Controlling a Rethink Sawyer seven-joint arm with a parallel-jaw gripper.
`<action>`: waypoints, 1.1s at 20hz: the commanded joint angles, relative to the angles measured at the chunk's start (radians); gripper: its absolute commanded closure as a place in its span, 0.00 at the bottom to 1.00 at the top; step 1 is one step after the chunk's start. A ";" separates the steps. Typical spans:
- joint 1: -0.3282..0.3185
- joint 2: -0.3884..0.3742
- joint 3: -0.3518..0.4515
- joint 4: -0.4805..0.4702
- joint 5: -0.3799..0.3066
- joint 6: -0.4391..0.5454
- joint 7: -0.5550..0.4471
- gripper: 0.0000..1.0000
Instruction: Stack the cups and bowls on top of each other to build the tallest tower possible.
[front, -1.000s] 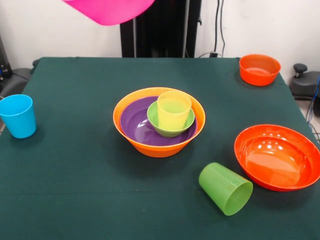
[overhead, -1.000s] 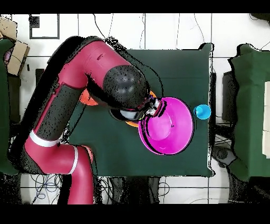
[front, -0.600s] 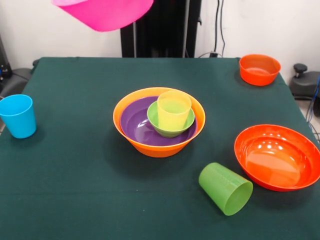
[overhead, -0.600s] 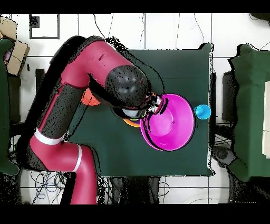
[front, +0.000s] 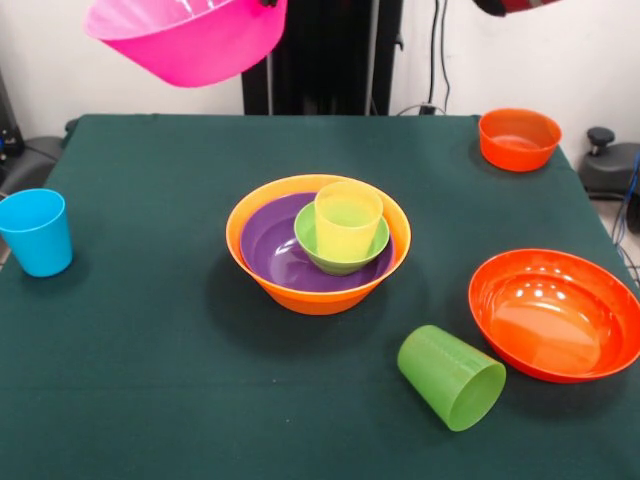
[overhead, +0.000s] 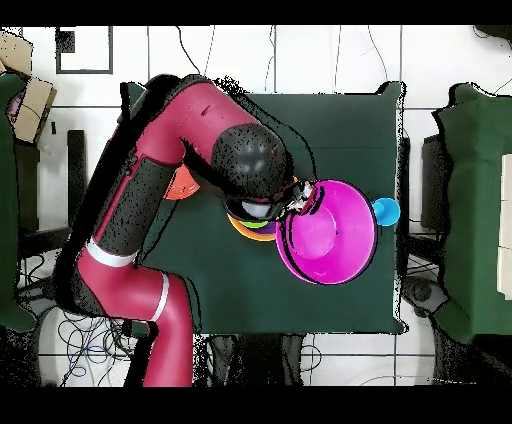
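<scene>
No writing shows; the fingers (overhead: 300, 197) clench the pink bowl's (front: 190, 40) rim, holding it above the table (front: 150, 380).

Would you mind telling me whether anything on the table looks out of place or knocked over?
Yes: the green cup lies on its side near the front edge, beside the wide red-orange bowl. The blue cup stands upright.

A dark green cloth-covered table (front: 150, 380) was seen before a plain white wall (front: 520, 50). A white tiled floor (overhead: 300, 60) was noted, with cables (front: 436, 50) hung down the wall.
</scene>
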 joint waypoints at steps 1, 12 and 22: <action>-0.047 0.051 -0.122 -0.059 0.045 -0.057 0.277 1.00; -0.101 0.101 -0.281 -0.005 0.026 -0.104 0.309 1.00; -0.083 0.095 -0.262 -0.028 0.033 -0.086 0.309 1.00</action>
